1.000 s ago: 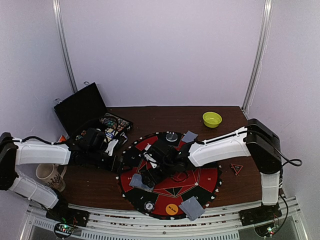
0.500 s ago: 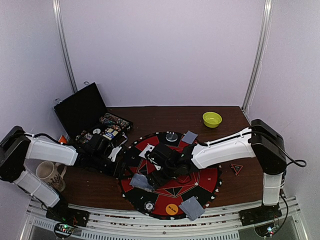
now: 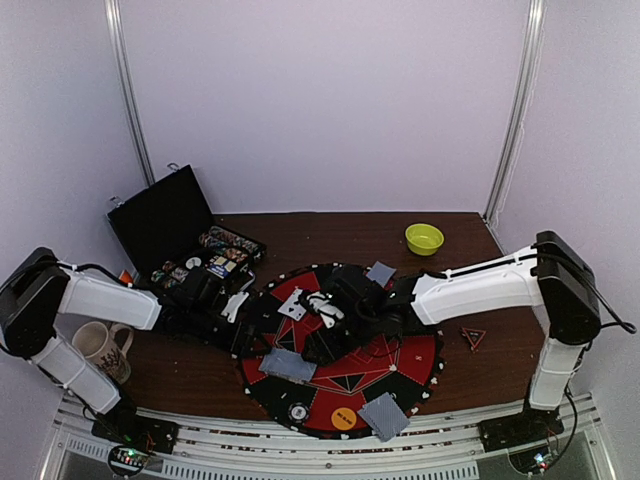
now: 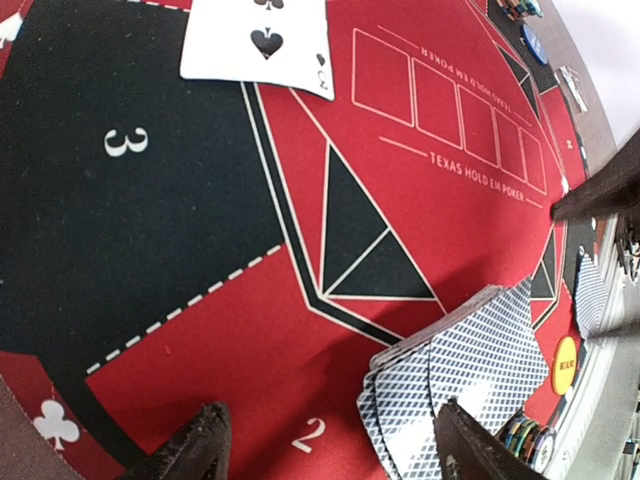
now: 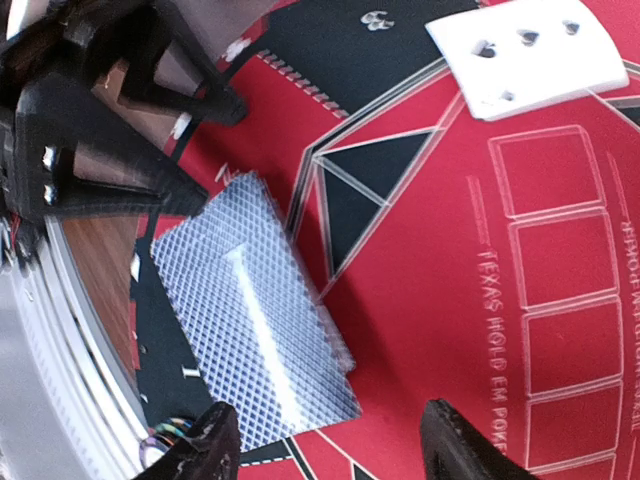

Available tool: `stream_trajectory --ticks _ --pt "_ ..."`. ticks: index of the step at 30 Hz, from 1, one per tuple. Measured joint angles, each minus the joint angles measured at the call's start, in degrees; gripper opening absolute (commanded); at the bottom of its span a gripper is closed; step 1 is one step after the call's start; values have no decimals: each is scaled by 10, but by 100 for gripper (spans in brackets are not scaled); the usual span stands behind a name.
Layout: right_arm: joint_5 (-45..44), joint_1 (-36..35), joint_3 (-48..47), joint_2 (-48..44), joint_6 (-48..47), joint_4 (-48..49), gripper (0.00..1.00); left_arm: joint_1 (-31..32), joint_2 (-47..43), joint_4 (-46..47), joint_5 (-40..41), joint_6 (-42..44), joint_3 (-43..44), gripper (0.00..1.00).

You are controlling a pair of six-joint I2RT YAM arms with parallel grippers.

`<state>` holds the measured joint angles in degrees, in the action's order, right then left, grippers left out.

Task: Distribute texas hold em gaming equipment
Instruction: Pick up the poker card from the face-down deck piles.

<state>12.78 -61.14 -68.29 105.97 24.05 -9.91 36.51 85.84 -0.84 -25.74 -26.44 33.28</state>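
- Collision risk: left end effector and right end effector, both spread open and empty, hover close together over the same card stack, left of centre on the mat.
- Stack is fanned and lies flat, so a pinch could scatter the cards.
- Face-up card, top of the left wrist view, could get nudged.

Grey-blue cards on the round mat, lime-green bowl beyond.
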Motion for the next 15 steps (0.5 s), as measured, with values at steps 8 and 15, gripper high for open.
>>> stream_trajectory --ticks 8,15 --pt "119 41 67 4 69 72 46 4 18 21 -1 4 4 63" --pt "156 38 67 38 90 104 33 7 25 32 0 4 4 56"
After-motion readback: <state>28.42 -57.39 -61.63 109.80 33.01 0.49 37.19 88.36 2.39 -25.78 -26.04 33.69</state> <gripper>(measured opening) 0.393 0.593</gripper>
